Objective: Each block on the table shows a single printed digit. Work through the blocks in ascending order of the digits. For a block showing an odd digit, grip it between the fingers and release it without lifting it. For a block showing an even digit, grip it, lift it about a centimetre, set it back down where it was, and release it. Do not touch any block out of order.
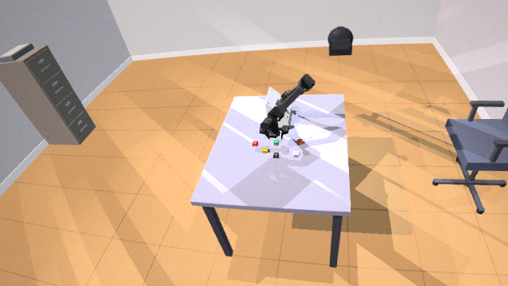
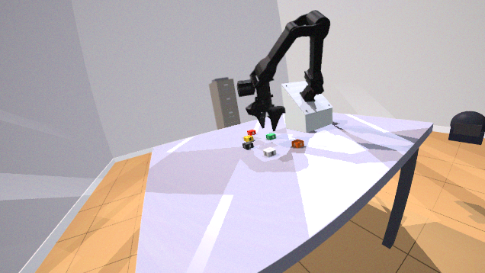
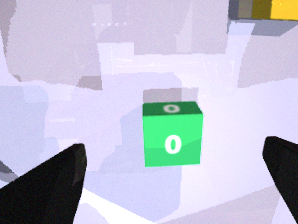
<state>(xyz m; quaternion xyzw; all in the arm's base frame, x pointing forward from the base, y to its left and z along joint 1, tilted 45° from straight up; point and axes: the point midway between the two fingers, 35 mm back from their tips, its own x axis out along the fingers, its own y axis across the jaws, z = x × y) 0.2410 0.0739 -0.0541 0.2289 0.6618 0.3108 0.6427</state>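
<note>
A green block [image 1: 275,142] [image 2: 271,136] [image 3: 172,132] showing the digit 0 rests on the table. My gripper [image 1: 275,137] [image 2: 268,128] [image 3: 177,149] is open and empty, raised above the green block, with its fingers wide apart. A red block [image 1: 255,143] [image 2: 252,133], a yellow block [image 1: 265,150] [image 2: 248,139] [image 3: 285,9], a black block [image 1: 275,155] [image 2: 248,146], a white block [image 1: 295,153] [image 2: 269,152] and an orange block [image 1: 299,141] [image 2: 297,143] also rest on the table. Their digits are not readable here.
The table [image 1: 255,188] [image 2: 191,229] carries the arm's pale slanted base [image 2: 318,120] behind the blocks. The yellow block is partly cut off at the wrist view's upper right. A chair [image 1: 483,148] and a filing cabinet [image 1: 52,100] stand away from the table.
</note>
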